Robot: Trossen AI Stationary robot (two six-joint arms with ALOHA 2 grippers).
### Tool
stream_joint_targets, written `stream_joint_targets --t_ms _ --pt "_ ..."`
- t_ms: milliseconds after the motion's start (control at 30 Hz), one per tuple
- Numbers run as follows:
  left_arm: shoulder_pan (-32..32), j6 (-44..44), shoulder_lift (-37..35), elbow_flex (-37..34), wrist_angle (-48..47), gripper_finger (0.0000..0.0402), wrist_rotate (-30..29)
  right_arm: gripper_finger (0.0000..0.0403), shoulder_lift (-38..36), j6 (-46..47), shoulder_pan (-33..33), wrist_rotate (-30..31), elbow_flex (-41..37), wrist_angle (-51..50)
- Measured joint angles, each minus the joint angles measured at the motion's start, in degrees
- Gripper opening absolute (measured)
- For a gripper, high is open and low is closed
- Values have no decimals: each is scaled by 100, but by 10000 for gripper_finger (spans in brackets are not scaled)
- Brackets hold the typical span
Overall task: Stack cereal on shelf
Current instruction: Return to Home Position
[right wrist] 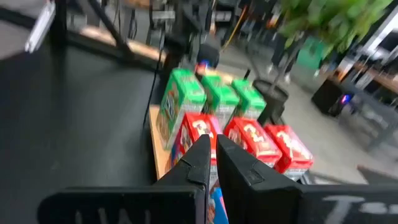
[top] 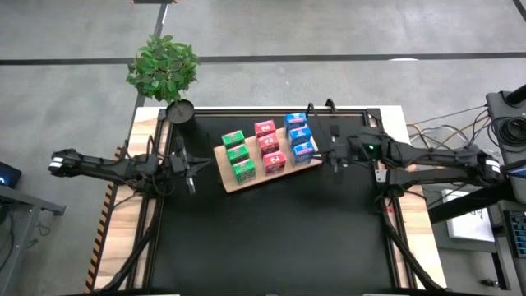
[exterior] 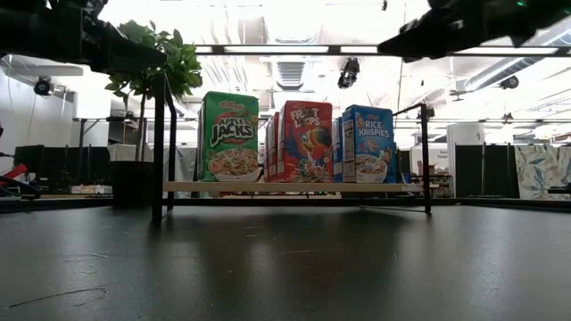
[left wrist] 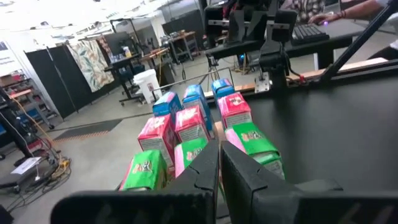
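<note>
3 green boxes [top: 238,154] nearest dark left gripper [top: 191,167]; 3 blue boxes [top: 298,138] nearest dark right gripper [top: 333,152]; 3 pink-red boxes [top: 269,146] betw. Faces: printed logos & cereal-bowl pics. shelf [top: 234,182]: light wood, visible grain. mat [top: 271,238]: black. plant [top: 163,64] beyond left gripper: green leaves, black pot [top: 180,111].

A leafy green plant [top: 163,64] in a round black pot [top: 180,111] stands at the back left corner of the black tabletop mat [top: 271,238]. To my right, thin cables [top: 440,136] trail over the grey floor [top: 329,29]. Beyond the table are a white plastic bucket [left wrist: 148,81] and a leaf-patterned screen [left wrist: 87,56].
</note>
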Motion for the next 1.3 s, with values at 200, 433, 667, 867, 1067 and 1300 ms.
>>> stream_joint_targets --t_ms 200,433,667,867,1067,1300 --pt "2 -1 -225 -6 -272 0 69 17 -760 47 9 -1 -878 746" --pt "3 -111 -581 -10 -440 0 300 17 -1388 -183 9 -4 -1647 1626" --pt "3 -239 -898 -71 -529 0 300 17 -2005 -406 -2 -5 -1941 1740" --pt "3 -311 -1291 -409 -408 0 301 18 -2486 -600 -4 -5 -2123 1720" --pt "3 -256 -1779 -726 -399 0 301 18 -2740 -672 -4 -5 -2218 1716" --pt "3 -354 -2300 -990 -363 0 301 18 -2786 -544 -4 10 -2374 1727"
